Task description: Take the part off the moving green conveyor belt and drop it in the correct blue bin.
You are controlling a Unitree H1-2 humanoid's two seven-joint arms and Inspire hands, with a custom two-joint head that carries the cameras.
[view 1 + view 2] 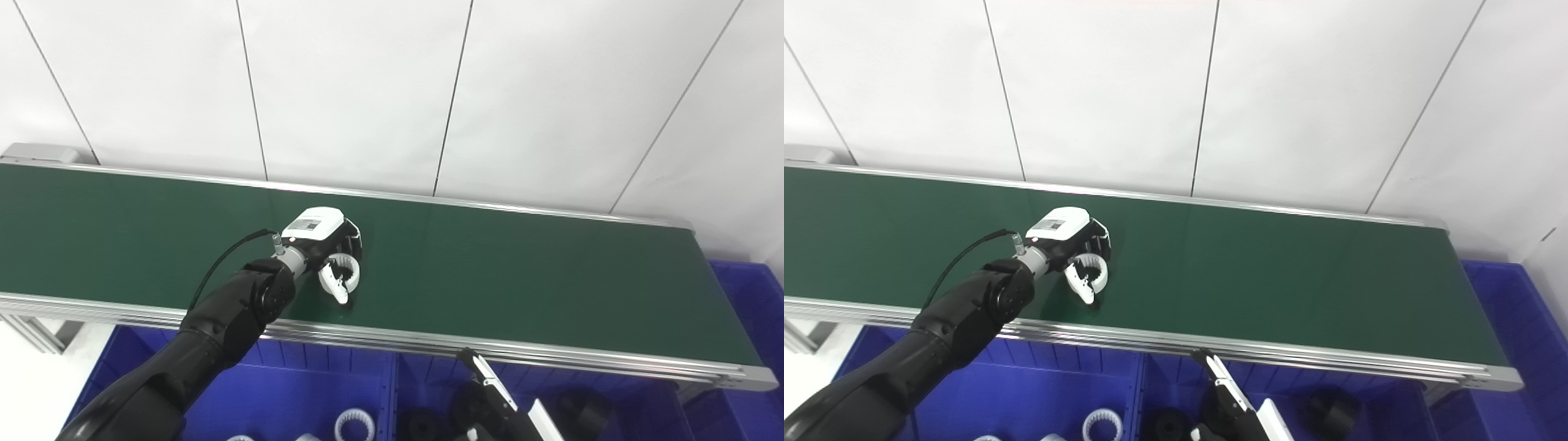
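Observation:
A white toothed ring part (346, 271) lies on the green conveyor belt (520, 275) near its front edge, left of the middle. My left hand (327, 248) reaches over the belt from the left. Its fingers curl round the ring's far side and its thumb presses the near side, so it is shut on the ring. The ring looks to be touching the belt. My right hand (490, 392) is low at the bottom edge, in front of the belt and over a blue bin. Only part of it shows, with one finger stretched out and nothing held.
Below the belt's front rail, the left blue bin (318, 380) holds white toothed rings (355, 424). The bin to its right (637, 398) holds black round parts (576, 405). Another blue bin (750, 300) stands past the belt's right end. A white panelled wall runs behind.

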